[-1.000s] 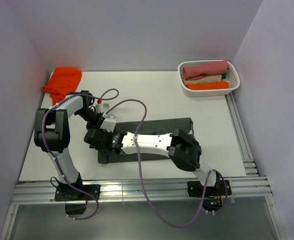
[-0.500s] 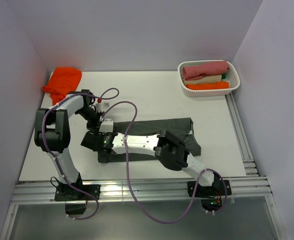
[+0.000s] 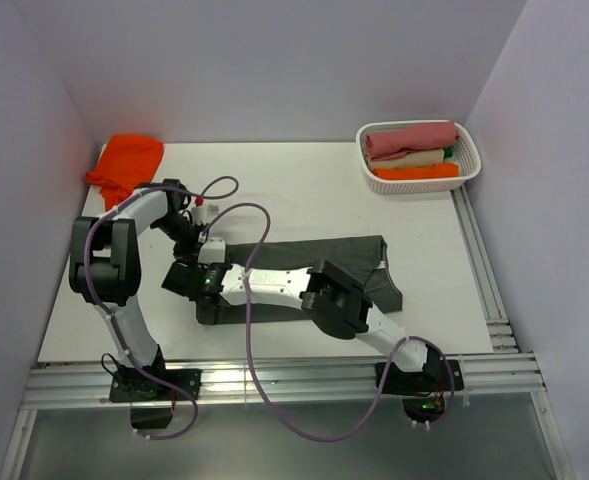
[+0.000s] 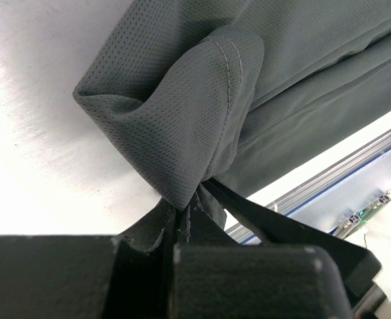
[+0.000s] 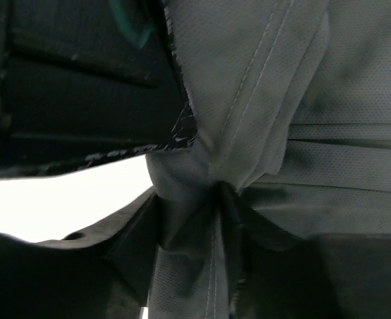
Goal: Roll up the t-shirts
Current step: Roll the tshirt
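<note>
While both arms reach to its left end, the dark grey mesh t-shirt [image 3: 359,250] lies folded in a long strip in the middle of the flat white table [image 3: 304,190]. The left gripper [image 4: 182,206] pinches a bump of that grey cloth tight. Cloth sits bunched between the fingers of the right gripper [image 5: 208,219], but we cannot tell if they squeeze it. A crumpled bright orange t-shirt [image 3: 126,165] sits at the far left corner. Rolled cloths [image 3: 411,140] fill the white plastic basket [image 3: 414,186] at the far right.
</note>
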Controlling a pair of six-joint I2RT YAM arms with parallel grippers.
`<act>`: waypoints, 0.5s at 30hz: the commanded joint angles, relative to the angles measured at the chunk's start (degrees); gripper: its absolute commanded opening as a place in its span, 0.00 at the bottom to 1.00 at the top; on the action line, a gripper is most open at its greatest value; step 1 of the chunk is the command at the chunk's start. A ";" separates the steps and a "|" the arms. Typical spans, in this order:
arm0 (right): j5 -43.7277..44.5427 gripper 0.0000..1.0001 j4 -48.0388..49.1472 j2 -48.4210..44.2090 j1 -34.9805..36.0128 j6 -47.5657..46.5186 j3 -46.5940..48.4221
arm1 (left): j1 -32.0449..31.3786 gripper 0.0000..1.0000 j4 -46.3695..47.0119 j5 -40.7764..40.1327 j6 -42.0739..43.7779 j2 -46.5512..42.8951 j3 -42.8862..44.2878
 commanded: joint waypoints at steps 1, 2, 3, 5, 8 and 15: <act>0.79 0.45 -0.45 0.40 -0.80 0.37 1.03 | -0.33 0.00 0.24 -0.72 -0.47 -1.02 1.50; 0.35 0.38 0.07 0.06 -0.88 0.37 0.51 | -0.33 0.00 0.25 -0.72 -0.47 -1.02 1.68; 0.00 0.36 1.30 -0.21 -0.88 0.37 -0.11 | -0.33 0.00 0.16 -0.64 -0.56 -0.93 1.77; -1.14 0.28 3.75 -1.00 -1.23 0.11 -3.35 | -0.33 0.00 0.16 -0.64 -0.47 -0.85 2.12; -4.74 0.18 14.37 -4.60 -1.85 -1.21 -12.39 | -0.33 0.06 -0.02 -0.81 -0.30 -0.76 2.90; -12.83 0.04 41.60 -13.21 -4.31 0.10 -31.91 | -0.24 0.52 -1.59 1.46 1.54 -1.02 6.95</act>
